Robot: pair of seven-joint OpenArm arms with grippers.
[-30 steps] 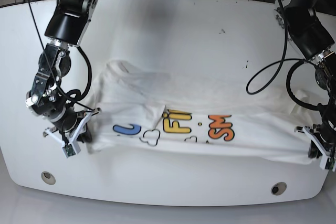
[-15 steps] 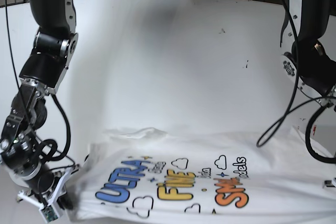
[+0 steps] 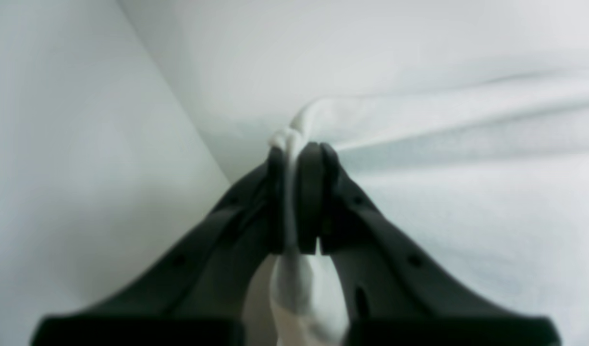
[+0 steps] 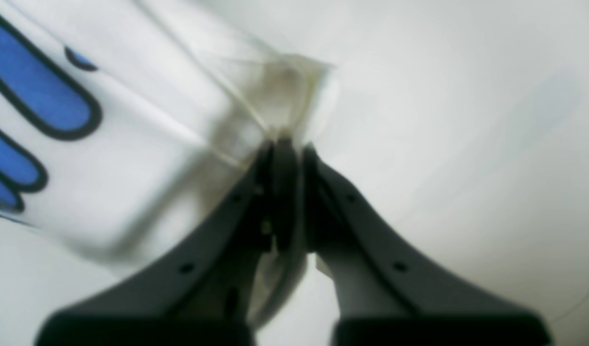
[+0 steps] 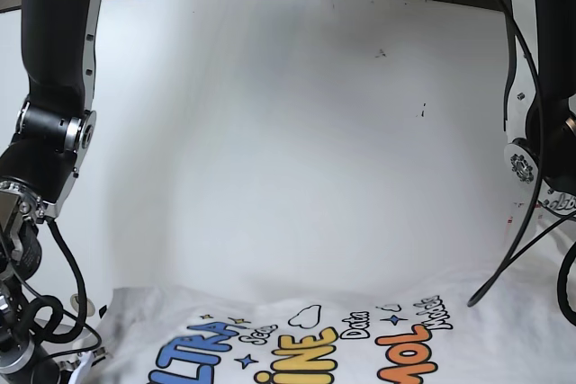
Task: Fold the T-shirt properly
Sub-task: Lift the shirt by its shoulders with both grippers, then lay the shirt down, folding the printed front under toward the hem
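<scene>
The T-shirt hung or lay stretched across the near edge of the table, filling only the bottom strip of the base view, its printed front facing the camera with blue, yellow and orange lettering, small clouds and stars. Its far hem ran roughly level from the left arm side to the right, and the whole far part of the table beyond it was bare white with a few small dark specks. In the left wrist view the left gripper was clamped tight on a bunched ridge of white cloth, the fabric pinched between the dark pads and spilling out below them, with taut creases running off to the right. In the right wrist view the right gripper was likewise closed on a thin corner of the shirt, where the cloth looked doubled and slightly see-through; blue letters outlined in black showed on the left of that view. That view was blurred, so the exact seam held there could not be made out. In the base view both arms rose at the frame's sides, and neither gripper itself was in sight there.
</scene>
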